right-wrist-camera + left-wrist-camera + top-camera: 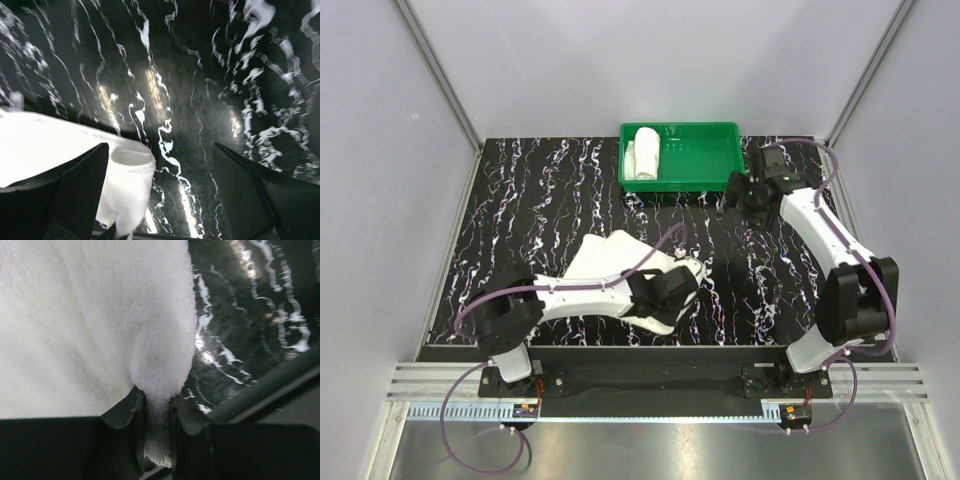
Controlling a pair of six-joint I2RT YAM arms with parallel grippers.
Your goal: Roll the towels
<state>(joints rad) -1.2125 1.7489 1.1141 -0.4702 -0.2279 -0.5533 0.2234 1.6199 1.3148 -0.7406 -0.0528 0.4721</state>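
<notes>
One towel [646,152] is sitting rolled in the green tray [725,130]. The second towel [605,258], not yet rolled, is lying loose near the table's [540,200] front, a fold pinched in the left gripper [156,402]. The right gripper [160,150] is hovering wide open beside the tray.

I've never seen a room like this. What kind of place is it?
Probably a robot test booth in a lab: plain white walls close in a black marbled table, a left arm and right arm are bolted to its near edge, and a green tray holds a rolled white towel.
</notes>
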